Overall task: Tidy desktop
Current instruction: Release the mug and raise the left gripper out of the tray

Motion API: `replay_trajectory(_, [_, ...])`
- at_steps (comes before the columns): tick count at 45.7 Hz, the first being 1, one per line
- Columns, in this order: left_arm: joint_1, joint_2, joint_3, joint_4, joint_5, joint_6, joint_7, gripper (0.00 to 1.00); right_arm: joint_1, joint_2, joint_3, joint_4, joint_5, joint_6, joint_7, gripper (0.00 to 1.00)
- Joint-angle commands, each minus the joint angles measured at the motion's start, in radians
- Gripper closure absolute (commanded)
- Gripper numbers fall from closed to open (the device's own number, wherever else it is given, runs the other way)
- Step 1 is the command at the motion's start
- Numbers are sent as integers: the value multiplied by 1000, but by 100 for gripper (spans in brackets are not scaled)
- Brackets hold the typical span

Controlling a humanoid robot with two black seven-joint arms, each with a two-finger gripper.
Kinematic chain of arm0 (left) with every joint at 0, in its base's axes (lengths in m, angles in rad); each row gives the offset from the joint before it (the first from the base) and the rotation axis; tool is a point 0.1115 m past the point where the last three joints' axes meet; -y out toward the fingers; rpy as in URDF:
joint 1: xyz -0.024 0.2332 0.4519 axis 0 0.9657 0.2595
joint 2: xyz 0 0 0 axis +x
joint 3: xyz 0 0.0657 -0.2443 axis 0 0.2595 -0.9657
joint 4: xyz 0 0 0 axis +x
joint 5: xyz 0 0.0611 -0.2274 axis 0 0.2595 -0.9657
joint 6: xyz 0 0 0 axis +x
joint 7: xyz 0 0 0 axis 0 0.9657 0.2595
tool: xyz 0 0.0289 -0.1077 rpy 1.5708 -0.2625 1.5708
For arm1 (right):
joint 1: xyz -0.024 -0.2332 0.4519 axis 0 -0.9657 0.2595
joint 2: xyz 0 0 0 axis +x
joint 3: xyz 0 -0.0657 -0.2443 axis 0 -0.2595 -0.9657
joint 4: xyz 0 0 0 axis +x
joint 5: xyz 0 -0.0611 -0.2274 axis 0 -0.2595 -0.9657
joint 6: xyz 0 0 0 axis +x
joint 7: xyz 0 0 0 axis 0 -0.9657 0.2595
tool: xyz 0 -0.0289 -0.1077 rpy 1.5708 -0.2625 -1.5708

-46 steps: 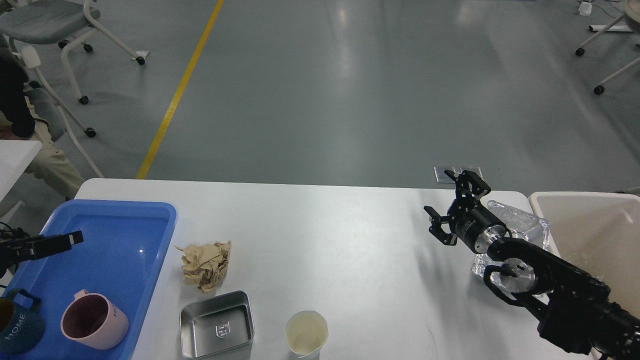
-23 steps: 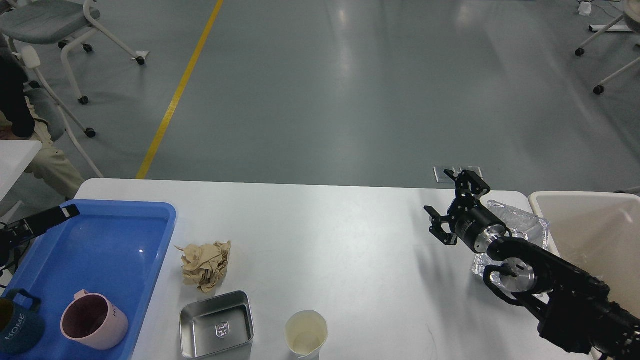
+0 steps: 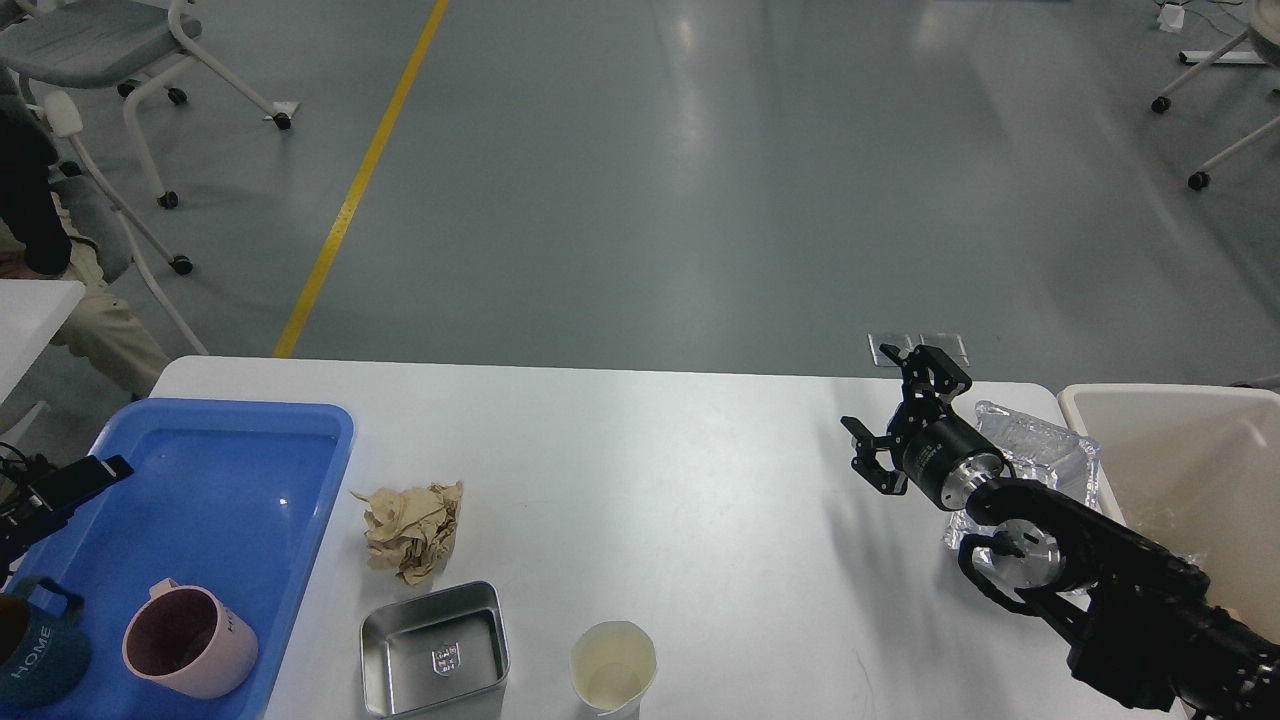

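Left gripper (image 3: pixel 95 470) turned, fingers indistinct.

Shiny metal tin (image 3: pixel 434 648), crumpled brown paper (image 3: pixel 410 531)

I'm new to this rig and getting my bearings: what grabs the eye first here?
The right gripper hovers open above the desktop, near a clear plastic container. The blue tray at left holds a pink mug; crumpled brown paper lies mid-table.
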State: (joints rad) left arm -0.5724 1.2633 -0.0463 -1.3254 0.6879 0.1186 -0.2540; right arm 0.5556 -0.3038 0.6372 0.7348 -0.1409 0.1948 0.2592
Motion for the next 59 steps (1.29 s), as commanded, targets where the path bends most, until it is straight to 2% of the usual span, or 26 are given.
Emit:
replay_trajectory(1, [2, 94, 25, -104, -34, 36, 33, 4, 0, -3, -1, -3, 0, 0, 0, 0])
replay_trajectory(7, [2, 205, 51, -211, -65, 75, 36, 4, 3, -5, -1, -5, 0, 3, 0, 0])
replay_trajectory(15, [14, 294, 74, -302, -74, 118, 36, 4, 0, -3, -1, -8, -12, 3, 0, 0])
replay_trajectory(21, [54, 312, 88, -322, -80, 183, 36, 4, 0, -3, -1, -9, -34, 0, 0, 0])
replay_trajectory(27, [71, 337, 88, -322, -136, 194, 33, 4, 1, -3, -1, -8, -36, 0, 0, 0])
replay_trajectory(43, [45, 283, 75, -322, -140, 185, 24, 4, -2, 0, 1, -5, -36, 0, 0, 0])
replay_trajectory(51, [6, 234, 66, -321, -134, 177, 39, 4, -2, 0, 1, -3, -36, 0, 0, 0])
replay_trajectory(59, [-52, 179, 66, -278, 2, 101, 27, 4, 1, 0, 1, -3, -36, 0, 0, 0])
